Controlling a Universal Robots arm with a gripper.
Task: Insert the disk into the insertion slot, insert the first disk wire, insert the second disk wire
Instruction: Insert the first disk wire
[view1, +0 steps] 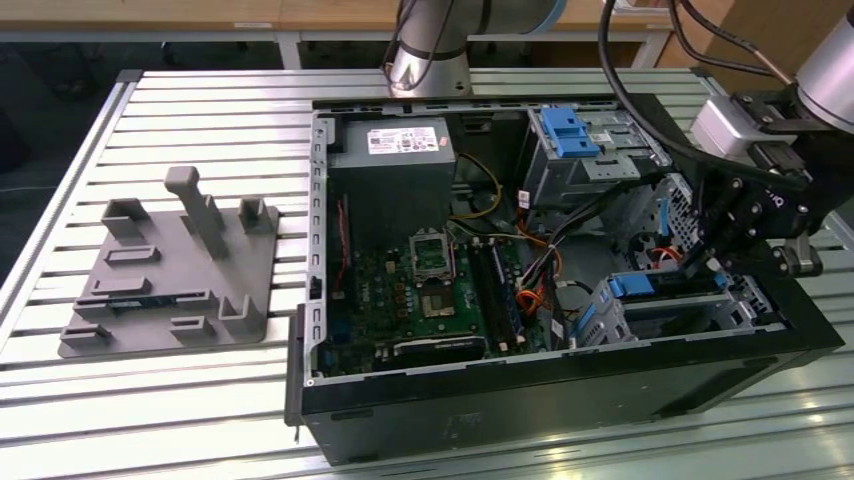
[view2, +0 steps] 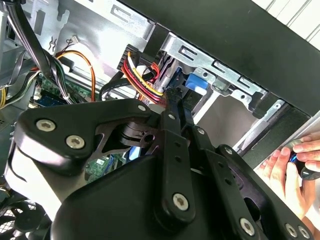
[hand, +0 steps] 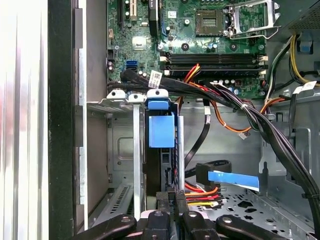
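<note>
While the disk (hand: 161, 131) stands on edge inside the insertion slot (hand: 121, 150), its blue handle toward the motherboard (hand: 200, 42), the gripper (hand: 172, 204) sits at the disk's opposite end, jaws pinched close on the red-yellow-black disk wire (hand: 202, 192).

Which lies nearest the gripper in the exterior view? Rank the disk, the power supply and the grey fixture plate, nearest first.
1. The disk, right beside the gripper.
2. The power supply, inside the computer case, toward the exterior view's left.
3. The grey fixture plate, outside the case, farthest left.
</note>
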